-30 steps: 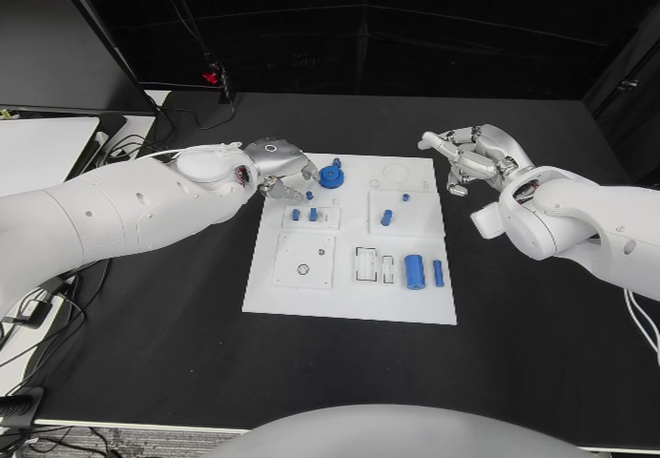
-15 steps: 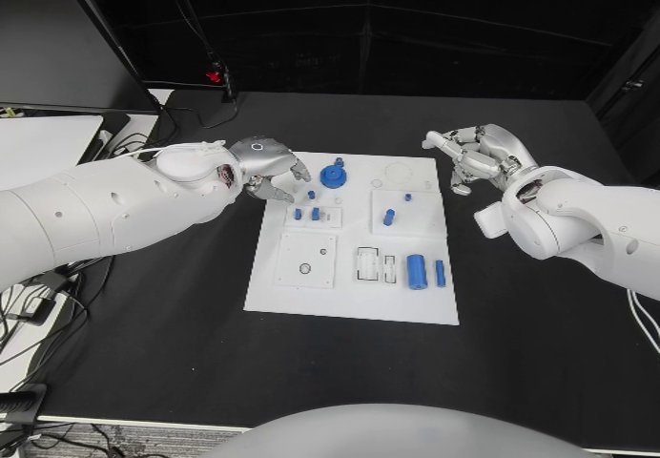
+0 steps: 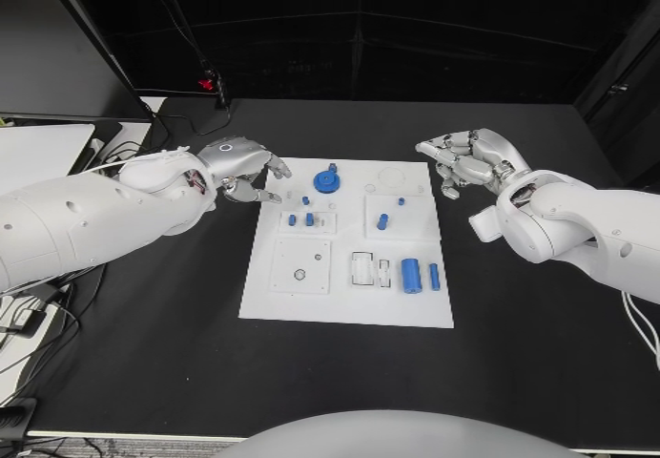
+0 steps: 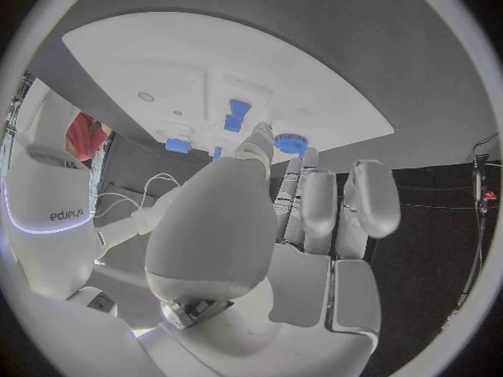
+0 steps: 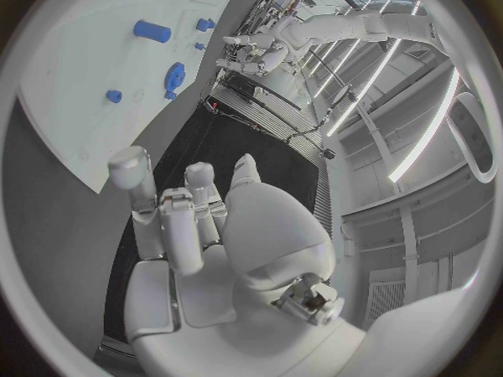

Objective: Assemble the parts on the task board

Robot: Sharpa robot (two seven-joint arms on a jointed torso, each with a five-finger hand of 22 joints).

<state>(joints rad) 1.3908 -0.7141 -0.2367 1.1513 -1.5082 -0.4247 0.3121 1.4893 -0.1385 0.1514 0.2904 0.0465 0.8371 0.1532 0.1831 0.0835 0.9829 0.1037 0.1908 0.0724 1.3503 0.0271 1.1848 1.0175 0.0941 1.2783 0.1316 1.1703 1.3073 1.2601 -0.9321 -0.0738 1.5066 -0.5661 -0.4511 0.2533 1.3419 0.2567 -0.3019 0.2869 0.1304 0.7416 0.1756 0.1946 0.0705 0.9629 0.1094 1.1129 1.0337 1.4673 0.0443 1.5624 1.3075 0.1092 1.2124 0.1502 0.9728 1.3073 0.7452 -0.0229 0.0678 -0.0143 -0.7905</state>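
Board mid-desk, both hands off it

Task board [image 3: 347, 286] lay flat at mid desk [image 3: 165, 343], w/ blue parts on it: a blue gear [image 3: 327, 180] near the far edge, small blue pegs [image 3: 301, 219] just below it, two more pegs [image 3: 383, 220] to their right, and a blue cylinder [image 3: 411, 275] beside a thinner blue pin [image 3: 433, 277] toward the near right. Left hand [image 3: 237, 165] hovered just off the board's far-left corner, fingers apart, nothing in it; the left wrist view showed its fingers [image 4: 372, 194] clear of the gear. Right hand [image 3: 467, 158] sat just beyond the far-right corner, fingers loosely curled but spread, holding nothing.
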